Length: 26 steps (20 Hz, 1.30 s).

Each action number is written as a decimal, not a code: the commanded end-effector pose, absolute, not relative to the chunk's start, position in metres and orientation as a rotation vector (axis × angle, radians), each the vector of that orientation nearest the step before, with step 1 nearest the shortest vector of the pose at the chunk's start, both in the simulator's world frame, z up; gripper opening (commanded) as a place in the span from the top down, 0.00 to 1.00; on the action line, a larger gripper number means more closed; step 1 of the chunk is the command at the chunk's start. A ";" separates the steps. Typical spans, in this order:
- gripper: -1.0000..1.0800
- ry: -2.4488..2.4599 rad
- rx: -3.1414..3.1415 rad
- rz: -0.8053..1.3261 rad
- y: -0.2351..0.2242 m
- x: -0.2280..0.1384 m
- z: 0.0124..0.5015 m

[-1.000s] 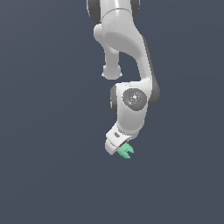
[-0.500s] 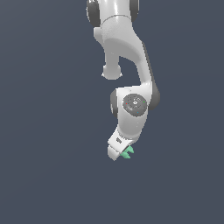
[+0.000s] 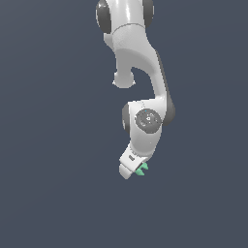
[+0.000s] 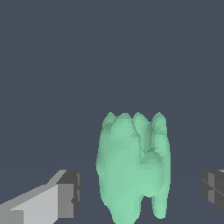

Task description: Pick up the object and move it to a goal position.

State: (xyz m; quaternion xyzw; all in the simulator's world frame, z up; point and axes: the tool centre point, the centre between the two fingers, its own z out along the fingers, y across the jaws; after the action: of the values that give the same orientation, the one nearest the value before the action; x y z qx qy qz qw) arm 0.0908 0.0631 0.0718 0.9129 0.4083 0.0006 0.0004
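Exterior view: the white arm (image 3: 140,72) hangs down from the top centre of the frame and ends in the hand (image 3: 133,168), just below the middle, tilted toward the lower left. The object (image 3: 141,169), a small mint-green piece, shows at the hand's tip on the exterior view's right side, touching or nearly touching it; from here I cannot tell whether it is gripped. No surface, goal marker or room feature appears, only a flat dark slate backdrop, so whether the object rests on anything cannot be read. Wrist view: the object (image 4: 133,166) fills the lower centre of the frame, its long axis running up and down the picture, with short prongs at its upper end and two more at its lower end. One grey fingertip (image 4: 70,192) sits at the lower left and the other at the lower right edge, each with a clear gap of backdrop between it and the green body. So the hand stands apart, straddling the object without pinching it. My judgement is that closing squarely across that long axis is what the next move calls for.
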 end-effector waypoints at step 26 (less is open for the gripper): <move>1.00 1.287 2.866 0.000 0.068 0.091 0.048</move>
State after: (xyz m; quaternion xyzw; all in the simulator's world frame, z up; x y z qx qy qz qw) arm 0.0904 0.0655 0.0438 0.9124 0.4092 -0.0008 -0.0002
